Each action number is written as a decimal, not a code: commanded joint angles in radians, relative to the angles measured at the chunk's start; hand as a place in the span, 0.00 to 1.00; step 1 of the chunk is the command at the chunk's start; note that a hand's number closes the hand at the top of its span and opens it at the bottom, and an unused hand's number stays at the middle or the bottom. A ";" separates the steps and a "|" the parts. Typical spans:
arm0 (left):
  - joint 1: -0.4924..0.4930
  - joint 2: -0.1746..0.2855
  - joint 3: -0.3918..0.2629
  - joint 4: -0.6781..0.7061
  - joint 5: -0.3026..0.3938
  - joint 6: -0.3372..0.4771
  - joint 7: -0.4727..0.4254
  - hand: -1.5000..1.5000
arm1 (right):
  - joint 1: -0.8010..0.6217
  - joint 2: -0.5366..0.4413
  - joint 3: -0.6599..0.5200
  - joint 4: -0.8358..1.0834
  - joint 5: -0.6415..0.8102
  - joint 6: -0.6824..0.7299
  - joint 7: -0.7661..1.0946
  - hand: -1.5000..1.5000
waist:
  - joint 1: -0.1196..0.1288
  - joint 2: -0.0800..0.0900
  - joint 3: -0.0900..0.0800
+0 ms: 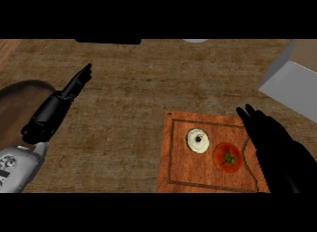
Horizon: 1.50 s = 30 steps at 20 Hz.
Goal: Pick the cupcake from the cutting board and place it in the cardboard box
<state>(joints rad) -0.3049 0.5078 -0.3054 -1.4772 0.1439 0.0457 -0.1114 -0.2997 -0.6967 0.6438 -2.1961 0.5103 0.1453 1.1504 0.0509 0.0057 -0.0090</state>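
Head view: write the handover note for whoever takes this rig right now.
Left hand: open, fingers straight, over the counter at left, holding nothing.
Right hand: open, at the board's right edge beside the tomato, holding nothing.
Cupcake: on the board, left of the tomato.
Box: far right, beyond the board.
Done: nothing picked yet.
Left: grasp the cupcake, carry it to the box, release.

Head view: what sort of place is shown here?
Probably a kitchen: a wooden cutting board carrying a cupcake and a tomato lies on a brown counter, with a box at the right.
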 commanded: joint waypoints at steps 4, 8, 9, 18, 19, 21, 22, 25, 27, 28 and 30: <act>-0.003 -0.016 -0.001 0.006 -0.009 0.000 0.002 0.50 | -0.167 0.217 0.088 0.160 -0.024 0.143 0.318 0.00 | -0.008 -0.005 0.001; 0.015 0.017 0.032 0.010 0.008 -0.026 0.009 0.50 | -0.214 0.317 0.084 0.259 -0.034 0.156 0.336 0.00 | -0.022 -0.009 0.004; 0.014 -0.011 0.025 0.021 -0.005 -0.002 -0.004 0.50 | -0.223 0.344 0.100 0.297 -0.014 0.151 0.336 0.00 | -0.027 -0.008 0.004; 0.050 0.003 0.040 -0.010 -0.013 -0.013 -0.012 0.50 | -0.294 0.509 0.091 0.506 0.109 0.185 0.336 0.00 | -0.040 -0.014 0.005; 0.051 0.018 0.070 0.016 0.008 -0.031 -0.016 0.50 | -0.270 0.493 0.091 0.473 0.127 0.177 0.337 0.00 | -0.051 -0.013 0.006; 0.015 0.008 0.063 0.002 -0.008 -0.024 0.009 0.50 | -0.331 0.533 0.061 0.568 0.122 0.187 0.321 0.00 | -0.044 -0.008 0.007; 0.036 -0.013 0.049 -0.026 -0.015 0.000 0.028 0.50 | -0.302 0.532 0.077 0.519 0.131 0.222 0.336 0.00 | -0.052 -0.014 0.007; 0.101 0.025 0.072 -0.044 0.006 -0.044 -0.029 0.50 | -0.279 0.550 0.083 0.613 0.163 0.200 0.313 0.00 | -0.036 -0.011 0.007; 0.071 -0.016 0.062 -0.037 0.009 -0.030 0.003 0.50 | -0.274 0.544 0.067 0.603 0.169 0.221 0.299 0.00 | -0.051 -0.010 0.007; 0.021 0.018 0.084 -0.037 0.013 -0.050 0.043 0.50 | -0.315 0.569 0.027 0.631 0.142 0.256 0.305 0.00 | -0.051 -0.010 0.008; 0.069 -0.005 0.075 -0.001 -0.009 -0.040 -0.023 0.50 | -0.268 0.586 0.060 0.640 0.197 0.225 0.306 0.00 | -0.056 -0.009 0.007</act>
<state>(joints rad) -0.2453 0.5134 -0.2347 -1.4986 0.1462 0.0075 -0.1113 -0.5621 -0.1653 0.6999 -1.5864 0.6803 0.2795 1.2193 0.0021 -0.0044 -0.0020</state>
